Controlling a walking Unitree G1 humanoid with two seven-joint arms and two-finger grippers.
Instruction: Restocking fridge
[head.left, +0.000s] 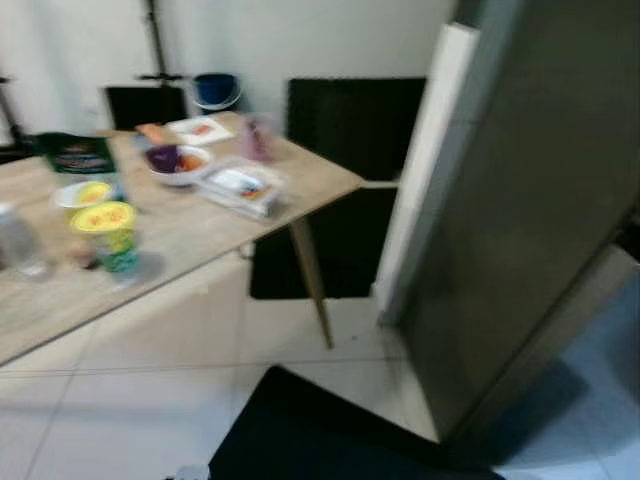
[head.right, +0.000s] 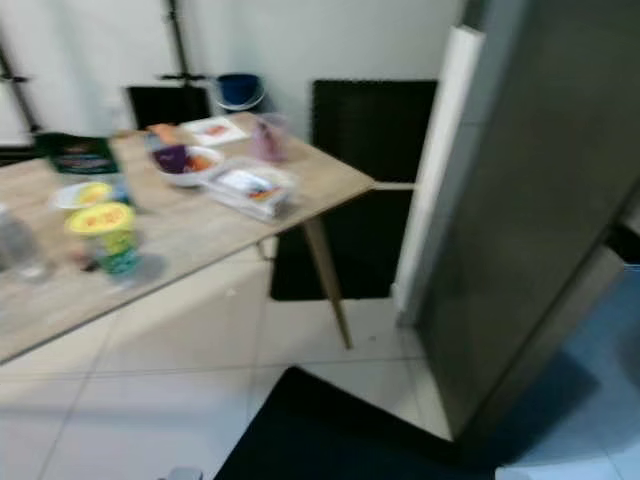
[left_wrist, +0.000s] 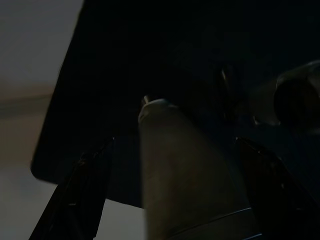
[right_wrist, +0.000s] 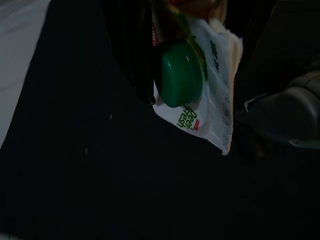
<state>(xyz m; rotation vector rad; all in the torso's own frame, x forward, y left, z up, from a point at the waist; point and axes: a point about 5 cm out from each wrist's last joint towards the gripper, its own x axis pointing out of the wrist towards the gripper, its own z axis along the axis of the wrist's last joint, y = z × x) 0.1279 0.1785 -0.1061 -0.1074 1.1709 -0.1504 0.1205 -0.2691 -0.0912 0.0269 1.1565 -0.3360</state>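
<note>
Right jaws clamping one green-capped pouch (right_wrist: 200, 95), two yellow-lidded cups (head.left: 108, 225) on table (head.left: 190, 235)

A home kitchen or dining area: pale tiled floor (head.left: 150, 350), a wooden table (head.left: 190, 235) at the left of the frame holding food cups, a bowl (head.left: 178, 163) and packaged trays, and a tall grey fridge (head.left: 520, 220) filling the right side.

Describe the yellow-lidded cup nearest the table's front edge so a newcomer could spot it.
Start at the wooden table left of the grey fridge. On its near left part two yellow-topped tubs stand close together; the cup is the one closer to the camera. It is taller than the tub behind it, with a green band at its base.
</note>
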